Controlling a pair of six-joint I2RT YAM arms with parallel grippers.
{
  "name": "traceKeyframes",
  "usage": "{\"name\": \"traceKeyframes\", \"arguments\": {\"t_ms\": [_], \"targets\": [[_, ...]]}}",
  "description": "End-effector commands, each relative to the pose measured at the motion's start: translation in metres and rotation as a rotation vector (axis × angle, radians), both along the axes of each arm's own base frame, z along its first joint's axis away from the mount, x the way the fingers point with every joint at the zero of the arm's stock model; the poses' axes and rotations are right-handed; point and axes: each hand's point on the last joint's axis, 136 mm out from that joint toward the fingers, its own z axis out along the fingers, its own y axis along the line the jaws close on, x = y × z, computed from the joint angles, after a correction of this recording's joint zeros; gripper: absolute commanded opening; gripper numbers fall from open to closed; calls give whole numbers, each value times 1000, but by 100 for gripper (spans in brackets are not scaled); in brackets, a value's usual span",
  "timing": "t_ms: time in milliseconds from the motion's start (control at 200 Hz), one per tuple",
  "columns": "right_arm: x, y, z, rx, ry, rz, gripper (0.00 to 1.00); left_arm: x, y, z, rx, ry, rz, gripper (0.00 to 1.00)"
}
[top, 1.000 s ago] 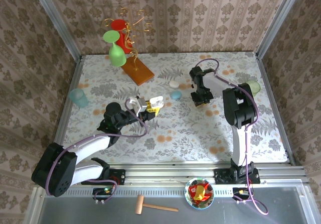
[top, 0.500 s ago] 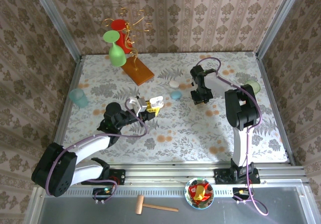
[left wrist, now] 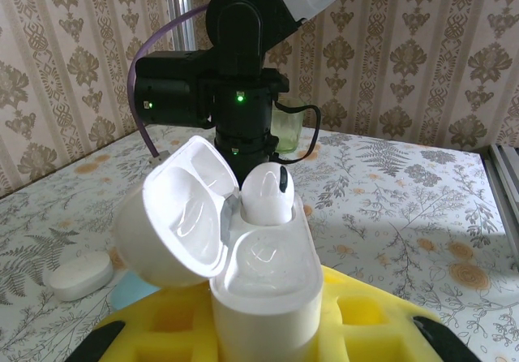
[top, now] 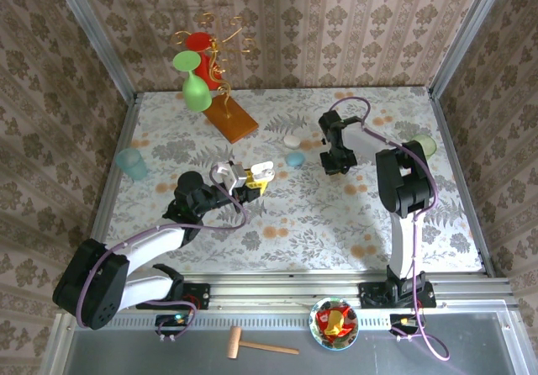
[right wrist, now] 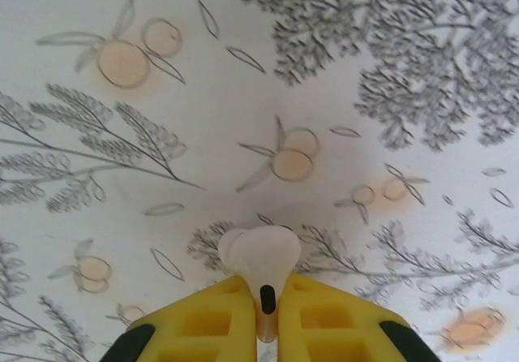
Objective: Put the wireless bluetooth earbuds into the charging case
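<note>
Left wrist view: the left tool (left wrist: 268, 338) is clamped on the base of the white charging case (left wrist: 268, 273), which stands upright between the yellow pads (left wrist: 174, 317). The lid (left wrist: 174, 216) is swung open to the left, and one seated earbud (left wrist: 266, 193) sits in the far well. The top view gives the case (top: 262, 171) only as a small white shape at the left tool (top: 252, 177), near the worktop's middle.

Right wrist view: the right tool (right wrist: 263, 305) is closed on a white earbud (right wrist: 259, 252), which is pinched by its stem with its bulb just above the worktop (right wrist: 243, 78). From above, the right tool (top: 332, 163) points down at mid-right, and the earbud is too small to tell.

Between the two tools lie a white oval case (top: 292, 140) and a pale blue piece (top: 294, 160). A green cup (top: 425, 146) stands at the right edge, a blue cup (top: 132, 163) at the left, and a wooden stand (top: 229, 118) holding a green glass (top: 195, 89) at the back.

The worktop carries a floral print, and patterned wallpaper (top: 353, 22) lines the surrounding walls.
</note>
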Motion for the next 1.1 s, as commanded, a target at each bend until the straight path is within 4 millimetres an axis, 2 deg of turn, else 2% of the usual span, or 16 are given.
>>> {"name": "traceKeyframes", "arguments": {"t_ms": [0, 120, 235, 335, 495, 775, 940, 1095], "targets": [[-1, -16, 27, -78, -67, -14, 7, -3, 3, 6, -6, -39, -1, 6], [-9, -30, 37, -206, -77, 6, 6, -1, 4, 6, -6, -46, 10, 6], [-17, -44, 42, -409, -61, 74, 6, 1, 8, 5, 2, -37, 30, 6], [-20, -44, 43, -575, -41, 162, 7, 1, 11, 5, 7, -34, 40, 6], [-21, -28, 31, -665, -4, 262, 7, -1, 15, 10, 7, -43, 52, 6], [-23, 6, 5, -694, 46, 387, 10, -4, 20, 11, 11, -38, 64, 6], [-26, 22, 4, -661, 40, 419, 15, -5, 20, 15, 6, -43, 65, 6], [-28, 36, 4, -575, 28, 419, 24, -5, 20, 16, 3, -40, 61, 6]]}}
